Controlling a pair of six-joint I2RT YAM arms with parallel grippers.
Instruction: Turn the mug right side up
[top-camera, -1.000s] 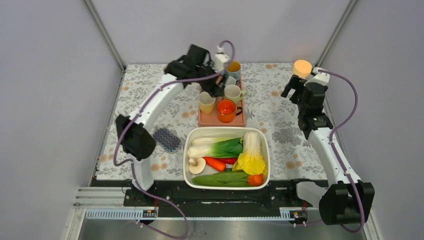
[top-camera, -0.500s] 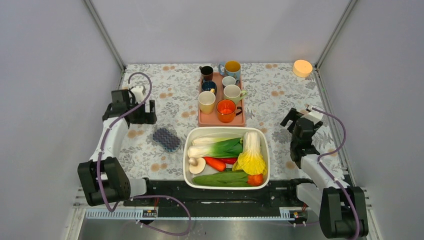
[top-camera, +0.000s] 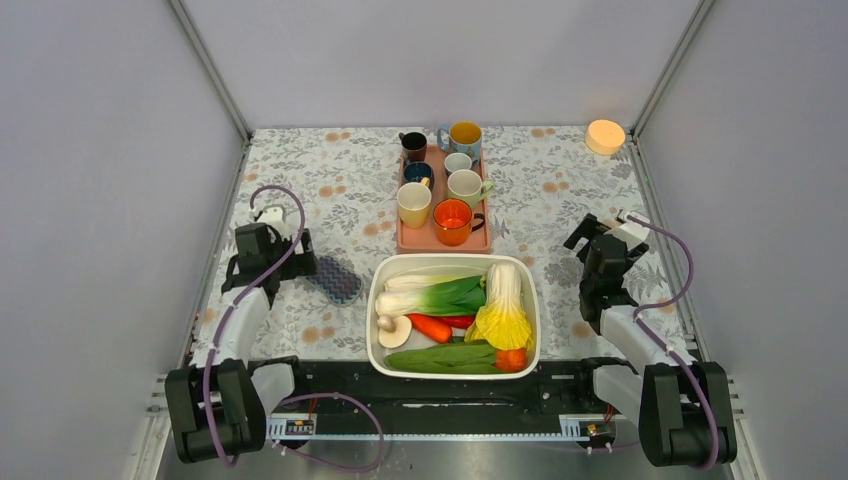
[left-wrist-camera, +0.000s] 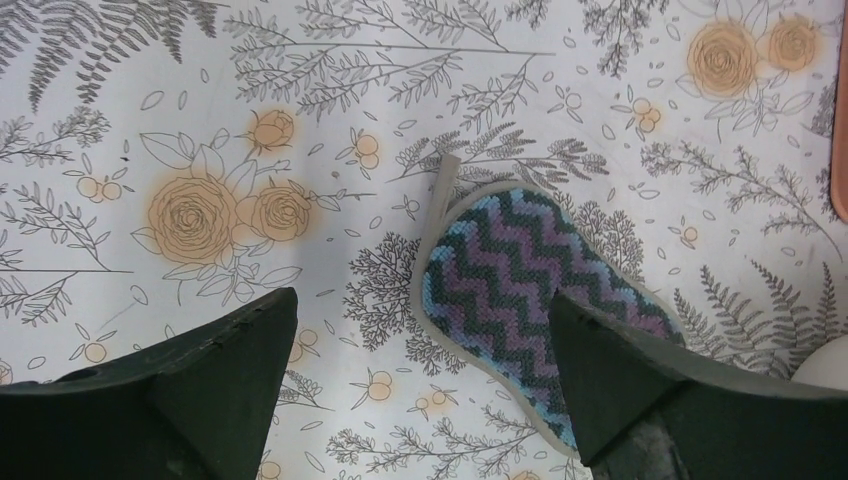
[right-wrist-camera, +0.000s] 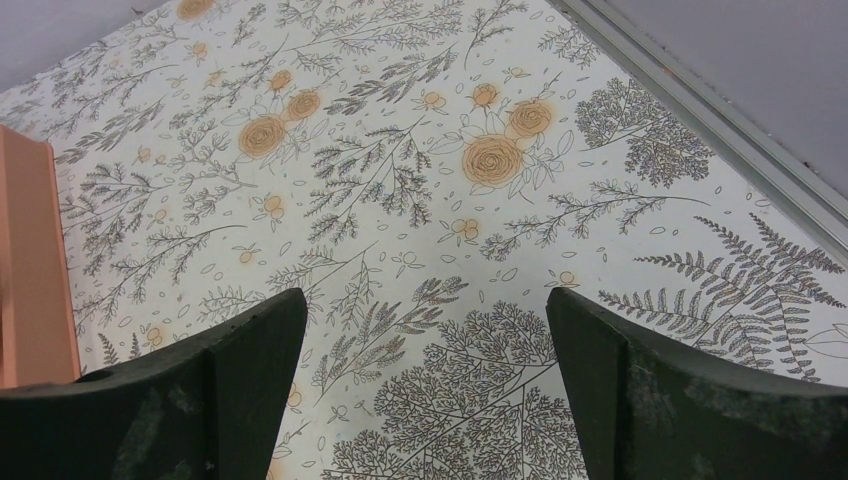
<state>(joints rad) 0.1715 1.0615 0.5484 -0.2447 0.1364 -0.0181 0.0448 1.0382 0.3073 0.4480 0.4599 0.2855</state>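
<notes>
1. Top view: seven mugs are standing on a pink tray that is reaching from the middle of the flowered surface to its far edge. The black mug is sitting at the far end of the tray and the orange mug at the near end. All seven are showing their mouths upward.
2. Top view: the left claw is hanging near the left edge of the surface, just beside a zigzag sponge and well apart from the mugs. The right claw is hanging near the right edge, also well apart from them. A white tub of vegetables is lying at the near edge between the two arms.
3. Left wrist view: the left claw is gaping wide and gripping nothing. The sponge is lying flat on the surface below the gap, closer to the right-hand finger. No mug is showing here.
4. Right wrist view: the right claw is spread wide with nothing between its fingers, looking down on bare flowered surface. Only a strip of the tray is showing at the left border, with no mug in sight.
</notes>
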